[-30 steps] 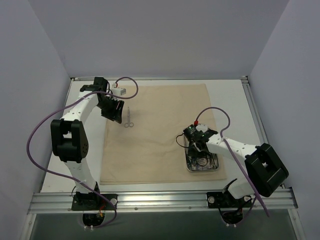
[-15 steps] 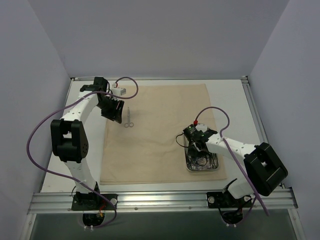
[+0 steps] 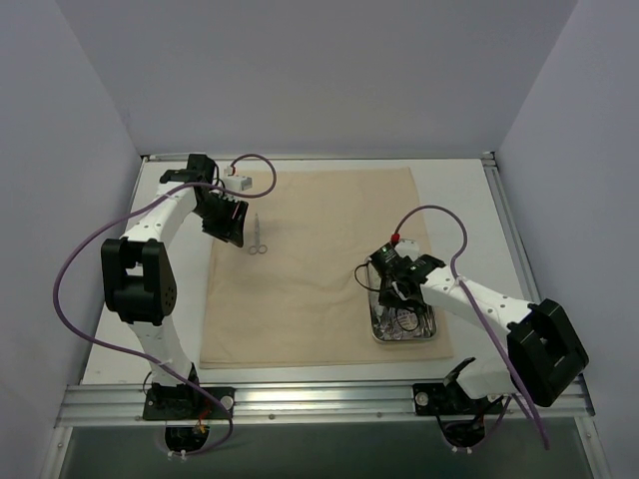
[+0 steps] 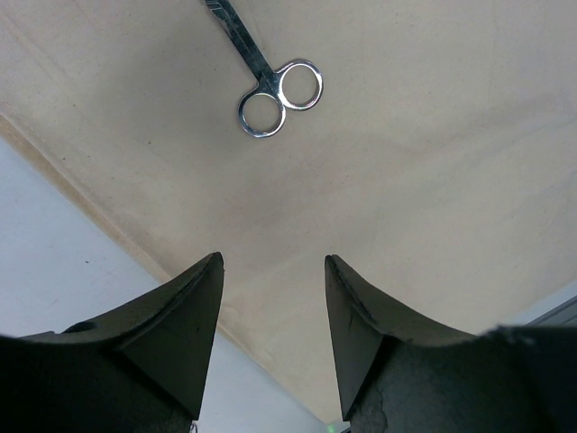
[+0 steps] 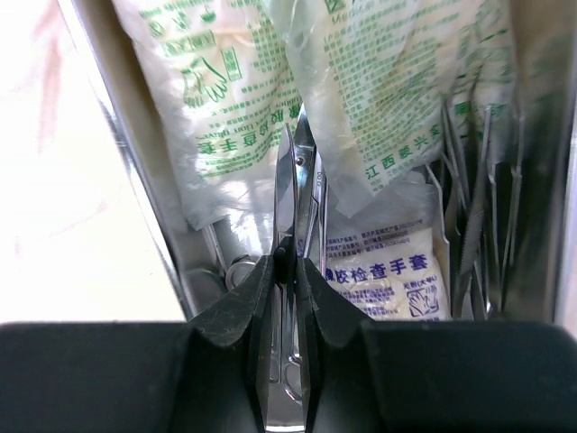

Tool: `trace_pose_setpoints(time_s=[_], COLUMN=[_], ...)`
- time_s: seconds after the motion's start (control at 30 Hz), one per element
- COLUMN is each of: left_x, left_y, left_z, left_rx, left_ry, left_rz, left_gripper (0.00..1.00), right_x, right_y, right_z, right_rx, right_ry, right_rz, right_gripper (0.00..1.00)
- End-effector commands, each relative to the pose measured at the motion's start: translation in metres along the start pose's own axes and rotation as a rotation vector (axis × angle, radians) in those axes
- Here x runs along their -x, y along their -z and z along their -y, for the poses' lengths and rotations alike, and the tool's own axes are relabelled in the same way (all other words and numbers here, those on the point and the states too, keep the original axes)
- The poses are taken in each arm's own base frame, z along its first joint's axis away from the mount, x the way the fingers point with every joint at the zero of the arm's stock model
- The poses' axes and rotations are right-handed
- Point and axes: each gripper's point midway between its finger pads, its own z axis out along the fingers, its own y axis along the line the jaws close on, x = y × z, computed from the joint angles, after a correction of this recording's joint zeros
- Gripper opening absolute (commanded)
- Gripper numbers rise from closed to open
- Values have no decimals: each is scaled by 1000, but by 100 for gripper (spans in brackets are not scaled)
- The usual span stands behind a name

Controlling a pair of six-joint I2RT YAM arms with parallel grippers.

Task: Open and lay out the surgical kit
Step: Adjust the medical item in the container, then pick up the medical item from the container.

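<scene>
White surface (image 3: 479, 220) carries the beige cloth (image 3: 319, 259) spread flat, steel tray (image 3: 407, 341) at its near right. Right end effector (image 5: 288, 271) pinches a thin clamp (image 5: 294, 180) inside the tray. Left end effector (image 4: 272, 262) gapes wide near a second clamp (image 4: 270, 86), far left.

White table top (image 3: 469, 185), under soft and even light, with only weak shadows. Closed in on three sides by plain pale walls of faint lilac tone: back wall (image 3: 319, 80), left wall (image 3: 50, 150), right wall (image 3: 589, 150). Along near edge, slotted aluminium rail (image 3: 319, 401); along far edge, thin metal strip (image 3: 329, 157).
</scene>
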Motion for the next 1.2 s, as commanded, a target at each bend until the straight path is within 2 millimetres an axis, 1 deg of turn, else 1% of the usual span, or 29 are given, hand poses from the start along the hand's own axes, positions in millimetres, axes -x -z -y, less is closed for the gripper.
trace_pose_setpoints(time_s=[0.0, 0.1, 0.23, 0.27, 0.33, 0.37, 0.47, 0.57, 0.6, 0.63, 0.7, 0.77, 0.8, 0.83, 0.87, 0.9, 1.0, 1.03, 1.07, 1.17], left_x=[10, 10, 11, 11, 11, 12, 11, 10, 9, 10, 10, 11, 12, 11, 11, 11, 11, 10, 9, 9], left_y=[13, 14, 15, 16, 16, 16, 15, 15, 15, 14, 15, 15, 16, 14, 14, 13, 13, 12, 12, 13], left_z=[6, 8, 8, 8, 8, 8, 8, 8, 8, 7, 7, 7, 7, 8, 7, 7, 7, 7, 7, 7], left_rx=[-13, -14, -13, -12, -12, -13, -14, -15, -15, -13, -13, -15, -12, -15, -15, -16, -17, -18, -17, -16], left_ry=[-38, -39, -42, -40, -42, -43, -41, -43, -44, -44, -44, -44, -46, -46, -43, -42, -43, -42, -43, -42], left_rz=[38, 41, 42, 45, 45, 47, 44, 40, 39, 38, 38, 40, 44, 41, 40, 37, 37, 33, 31, 33], left_gripper=[58, 58, 58, 58, 58, 58, 58, 58, 58, 58, 58, 58, 58, 58, 58, 58, 58, 58, 58, 58], right_x=[14, 15, 25, 33, 43, 53, 60, 53, 43, 44, 39, 39, 42, 36, 35, 35, 24, 24, 20, 17], right_y=[18, 21, 29, 34, 41, 47, 46, 32, 23, 19, 16, 17, 17, 14, 12, 9, -2, -5, -9, -17], right_z=[11, 13, 13, 9, 7, 3, 6, 13, 17, 18, 17, 10, 5, 3, 2, -1, -1, -3, -2, -2], right_rx=[-40, -45, -43, -36, -32, -26, -53, -81, -93, -89, -78, -41, -19, -6, 3, 12, 11, 15, 12, -3], right_ry=[-11, -10, -14, -15, -11, -3, 28, 47, 54, 44, 31, 13, -11, -18, -28, -45, -48, -53, -50, -41], right_rz=[52, 59, 95, 116, 140, 167, 168, 142, 114, 111, 98, 95, 107, 93, 91, 93, 59, 58, 46, 31], right_gripper=[0, 0, 0, 0, 0, 0, 0, 0, 0, 0, 0, 0, 5, 9, 13, 20, 25, 26, 27, 27])
